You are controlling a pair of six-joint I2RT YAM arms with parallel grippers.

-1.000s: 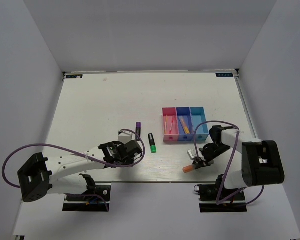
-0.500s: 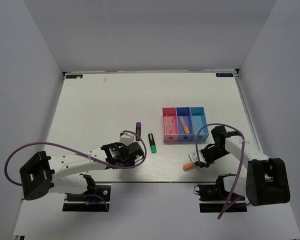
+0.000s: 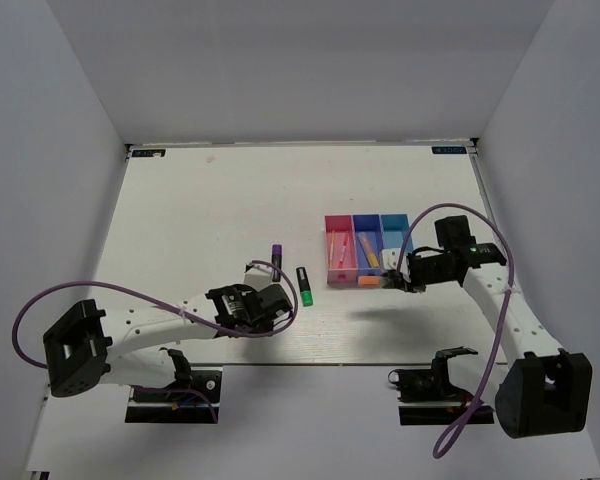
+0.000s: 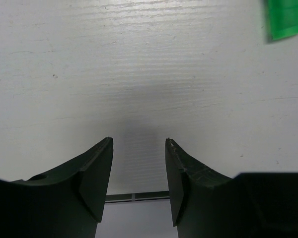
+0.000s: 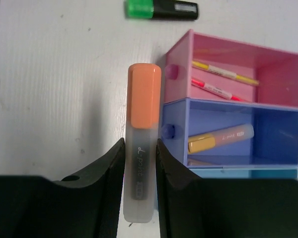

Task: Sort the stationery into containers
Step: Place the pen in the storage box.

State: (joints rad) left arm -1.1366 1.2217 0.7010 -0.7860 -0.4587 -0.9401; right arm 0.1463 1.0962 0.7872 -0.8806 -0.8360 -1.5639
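Observation:
My right gripper [image 5: 140,148] is shut on a grey marker with an orange cap [image 5: 143,99]. It holds the marker just off the near end of the pink bin [image 5: 181,59] and the dark blue bin [image 5: 176,114]. A thin yellow pen [image 5: 223,72] and a thin pink pen [image 5: 216,89] lie in the pink bin. An orange-pink marker [image 5: 221,139] lies in the dark blue one. The green-capped marker [image 3: 304,285] and the purple-capped marker [image 3: 277,262] lie on the table left of the bins. My left gripper [image 3: 278,302] hangs open and empty beside the green-capped marker.
The light blue bin [image 3: 400,245] ends the row on the right. The table's front edge [image 4: 136,196] runs just behind my left fingers. Purple cables loop from both arms over the near table. White walls enclose the table on three sides.
My right arm has carried the grey-orange marker from near the table's front edge up to the near end of the bins. The left gripper has barely shifted.

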